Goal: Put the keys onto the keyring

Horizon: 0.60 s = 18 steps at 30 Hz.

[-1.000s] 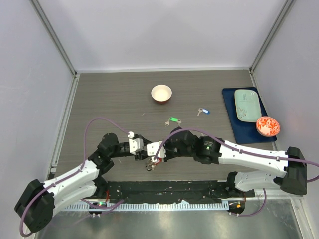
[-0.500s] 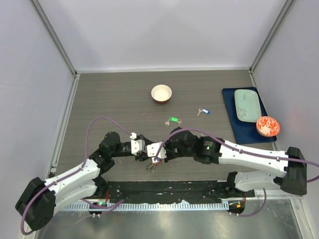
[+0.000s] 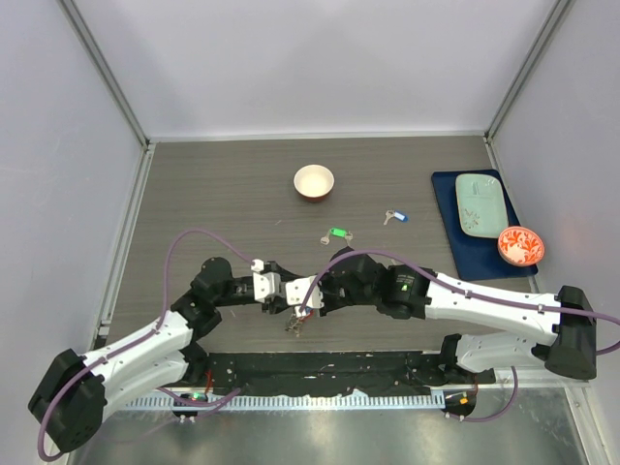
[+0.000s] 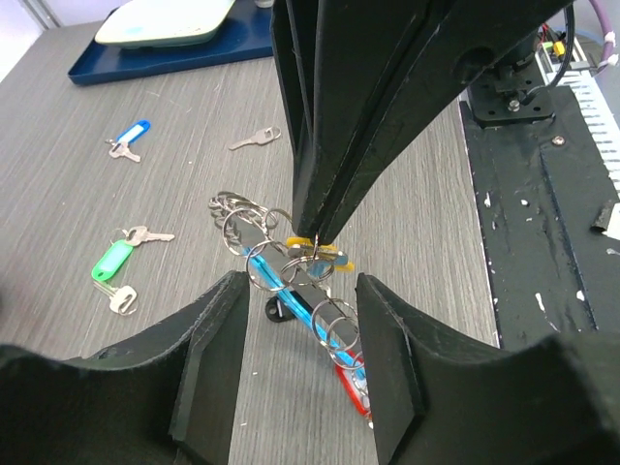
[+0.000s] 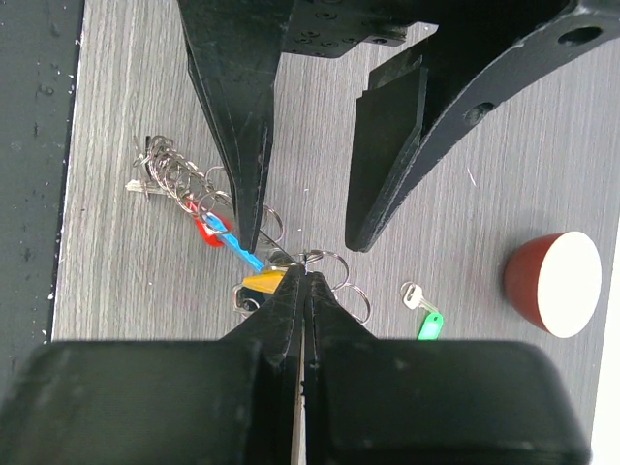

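Tabletop (image 3: pixel 213 194): right pincer (image 5: pixel 308 263) clamps keyring (image 4: pixel 279 281); left pincer (image 4: pixel 298 295) half-open.

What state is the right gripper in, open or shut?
Shut. The right gripper shows its fingertips meeting with no gap, pinching the thin wire of the keyring.

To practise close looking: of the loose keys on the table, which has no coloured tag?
The plain key, lying alone, clear of the keyring; the others are joined to a blue tag or a green tag.
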Motion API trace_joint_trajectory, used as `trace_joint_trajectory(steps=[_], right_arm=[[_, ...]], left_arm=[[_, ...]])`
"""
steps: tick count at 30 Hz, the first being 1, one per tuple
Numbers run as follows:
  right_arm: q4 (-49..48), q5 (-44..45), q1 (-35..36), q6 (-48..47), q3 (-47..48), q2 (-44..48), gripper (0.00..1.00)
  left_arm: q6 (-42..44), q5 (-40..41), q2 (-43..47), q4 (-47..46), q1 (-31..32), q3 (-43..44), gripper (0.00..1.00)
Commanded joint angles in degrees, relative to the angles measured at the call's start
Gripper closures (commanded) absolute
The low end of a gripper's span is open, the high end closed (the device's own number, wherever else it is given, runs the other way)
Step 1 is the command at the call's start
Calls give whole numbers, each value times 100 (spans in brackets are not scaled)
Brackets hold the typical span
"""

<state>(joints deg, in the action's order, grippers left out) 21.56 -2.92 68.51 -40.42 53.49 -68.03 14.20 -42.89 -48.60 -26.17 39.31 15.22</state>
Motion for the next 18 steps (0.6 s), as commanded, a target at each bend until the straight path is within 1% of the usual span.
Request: trace_joint_trajectory(steps=[1, 3, 6, 10, 18], right_arm=[[-144, -68, 22, 17, 311, 132, 99], [-143, -95, 22, 26, 319, 123, 99], [-143, -130, 13, 26, 319, 115, 99], [-135, -183, 31, 35, 311, 123, 99], [-135, -174, 31, 35, 302, 123, 99]], left_arm=[[364, 1, 9, -11, -11, 182, 48], [531, -113, -62, 138, -55, 287, 51], [733, -403, -185, 463, -169, 481, 53], [760, -755, -360, 491, -318, 639, 53], [865, -1519, -966, 815, -327, 1009, 53]])
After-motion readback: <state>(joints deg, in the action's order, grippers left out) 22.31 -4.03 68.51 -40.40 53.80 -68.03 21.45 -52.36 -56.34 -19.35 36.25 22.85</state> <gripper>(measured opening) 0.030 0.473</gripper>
